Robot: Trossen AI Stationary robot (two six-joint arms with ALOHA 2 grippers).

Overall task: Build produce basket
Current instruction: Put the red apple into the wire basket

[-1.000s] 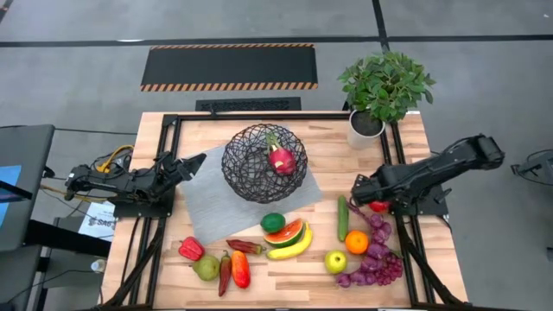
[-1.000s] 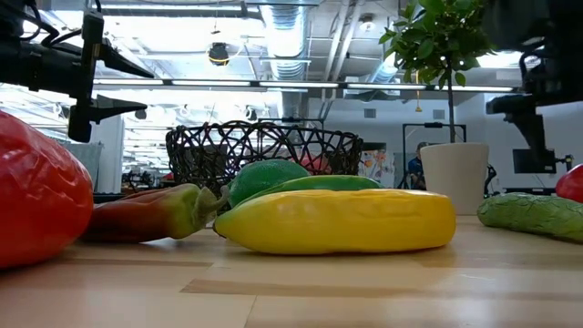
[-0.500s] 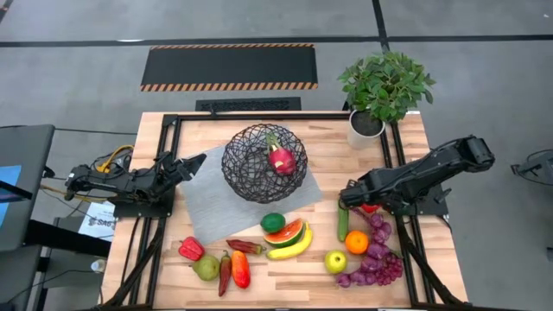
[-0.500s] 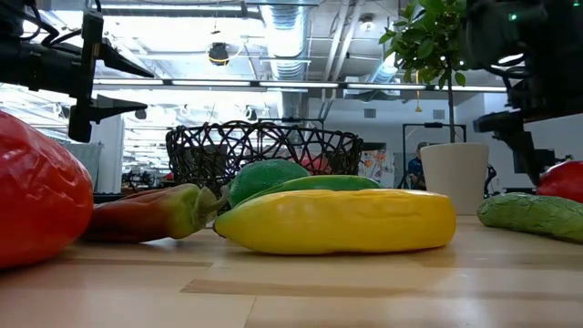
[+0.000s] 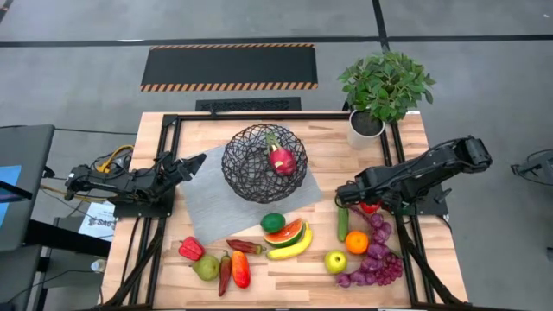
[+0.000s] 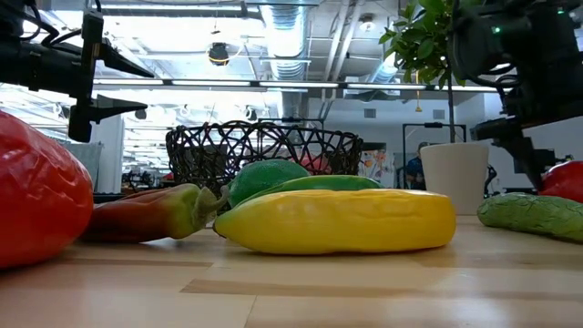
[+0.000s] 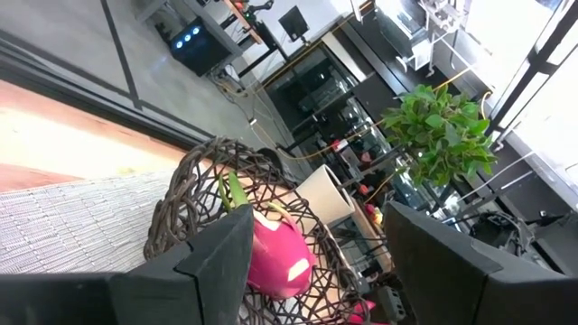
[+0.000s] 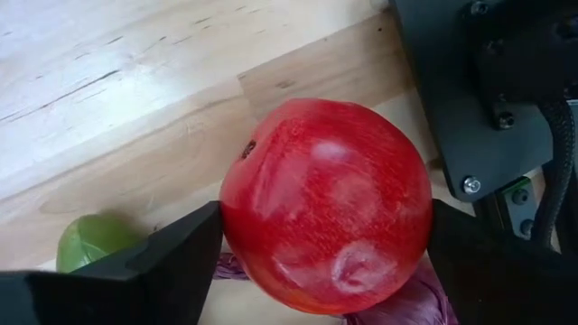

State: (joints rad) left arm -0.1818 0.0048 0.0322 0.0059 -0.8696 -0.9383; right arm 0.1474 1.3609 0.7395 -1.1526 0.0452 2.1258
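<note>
While left jaws [image 5: 197,161] gape idle | right jaws [image 8: 316,235] close around red apple [image 8: 327,203] | no legible writing

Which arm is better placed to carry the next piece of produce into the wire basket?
The right. Its gripper is closing on the round red apple near the purple grapes. The left gripper waits open and empty beside the round black wire basket.

I see a leafy green plant [image 5: 386,85] in a white pot [image 5: 364,130] at the far right corner of my wooden table [image 5: 328,151]. A grey mat [image 5: 207,203] lies on the table; a black hazard-striped floor mat [image 5: 229,66] sits beyond.
</note>
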